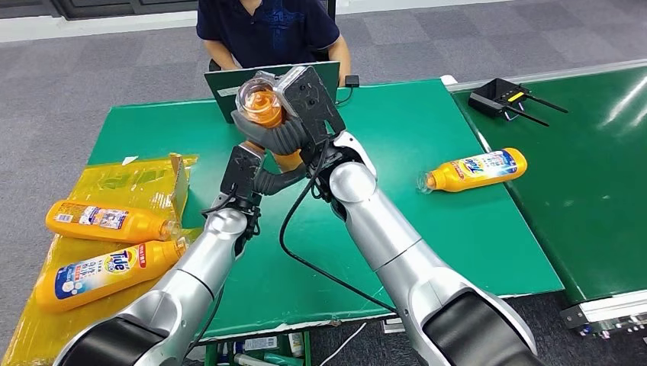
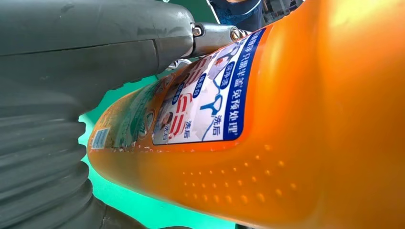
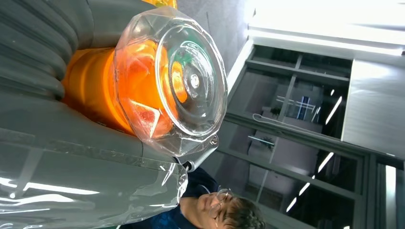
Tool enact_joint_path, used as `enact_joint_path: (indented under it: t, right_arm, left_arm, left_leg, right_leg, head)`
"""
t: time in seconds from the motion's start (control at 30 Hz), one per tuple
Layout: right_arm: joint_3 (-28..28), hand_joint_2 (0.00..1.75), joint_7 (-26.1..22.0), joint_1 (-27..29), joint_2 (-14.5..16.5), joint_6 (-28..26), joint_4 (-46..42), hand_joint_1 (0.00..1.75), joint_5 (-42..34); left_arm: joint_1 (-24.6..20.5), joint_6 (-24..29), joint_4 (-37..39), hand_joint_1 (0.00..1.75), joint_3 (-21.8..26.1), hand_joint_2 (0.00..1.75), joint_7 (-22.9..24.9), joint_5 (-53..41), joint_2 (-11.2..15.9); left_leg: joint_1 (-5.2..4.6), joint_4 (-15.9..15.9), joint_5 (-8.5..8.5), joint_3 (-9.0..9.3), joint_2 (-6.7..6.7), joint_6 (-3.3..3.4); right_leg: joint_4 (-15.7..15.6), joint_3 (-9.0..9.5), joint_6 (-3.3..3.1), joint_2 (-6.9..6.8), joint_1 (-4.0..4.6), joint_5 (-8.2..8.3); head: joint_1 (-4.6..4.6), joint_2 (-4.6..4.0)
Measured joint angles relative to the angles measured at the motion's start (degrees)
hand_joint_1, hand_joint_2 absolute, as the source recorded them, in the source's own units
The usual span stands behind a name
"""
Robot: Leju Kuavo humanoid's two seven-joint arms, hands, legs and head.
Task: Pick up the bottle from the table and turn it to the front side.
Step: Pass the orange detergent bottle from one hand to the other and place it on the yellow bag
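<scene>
— What's laid out, biggest first?

— Green table, a second green surface set against its right side. Yellow plastic sheet over the left end. Person in a dark top seated at the far edge behind a green-backed laptop.

— The arms?

— Both silver arms raised over the middle of the table, meeting on one orange bottle. Bottle is off the table, held up in the air, clear cap pointing toward the head camera.

— Hands?

— Right hand wrapped around the neck just under the cap; right wrist view has grey fingers clamped against the orange just behind the clear cap. Left hand is open lower down at the body; left wrist view has the printed label right beside the thumb, fingers not closed on it.

— Anything else lying about?

— Two orange bottles flat on the yellow sheet, one more on its side right of centre. Small black device with antennas on the far right surface.
</scene>
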Motion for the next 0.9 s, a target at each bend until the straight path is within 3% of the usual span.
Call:
enact_joint_path:
  t: [0.67, 0.7, 0.8, 0.83, 0.9]
  right_arm:
    - [0.24, 1.75, 0.02, 0.21, -0.03, -0.6, -0.1, 1.75, -1.02]
    - [0.24, 1.75, 0.02, 0.21, -0.04, -0.6, -0.1, 1.75, -1.02]
    - [0.24, 1.75, 0.02, 0.21, -0.1, -0.61, -0.1, 1.75, -1.02]
    - [0.24, 1.75, 0.03, 0.21, -0.11, -0.61, -0.1, 1.75, -1.02]
    - [0.24, 1.75, 0.04, 0.21, -0.14, -0.61, -0.1, 1.75, -1.02]
  left_arm:
    - [-0.86, -1.54, 1.73, 0.0, 0.26, 1.75, -0.04, 1.4, -0.85]
    - [-0.94, -1.92, 1.88, 0.3, 0.31, 1.75, -0.04, 1.54, -0.87]
    - [-1.15, -2.63, 2.26, 1.61, 0.4, 1.75, -0.04, 1.76, -0.91]
    - [-1.22, -2.78, 2.37, 1.75, 0.42, 1.75, -0.04, 1.8, -0.91]
    - [-1.34, -3.2, 2.57, 1.75, 0.48, 1.75, -0.04, 1.91, -0.92]
  left_leg:
    - [0.0, 0.0, 0.0, 0.0, 0.0, 0.0]
    - [0.0, 0.0, 0.0, 0.0, 0.0, 0.0]
    - [0.0, 0.0, 0.0, 0.0, 0.0, 0.0]
    - [0.0, 0.0, 0.0, 0.0, 0.0, 0.0]
    - [0.0, 0.0, 0.0, 0.0, 0.0, 0.0]
  right_leg:
    - [0.0, 0.0, 0.0, 0.0, 0.0, 0.0]
    - [0.0, 0.0, 0.0, 0.0, 0.0, 0.0]
    - [0.0, 0.0, 0.0, 0.0, 0.0, 0.0]
    - [0.0, 0.0, 0.0, 0.0, 0.0, 0.0]
    - [0.0, 0.0, 0.0, 0.0, 0.0, 0.0]
  head:
    - [0.01, 0.0]
    - [0.01, 0.0]
    - [0.01, 0.01]
    - [0.01, 0.01]
    - [0.01, 0.01]
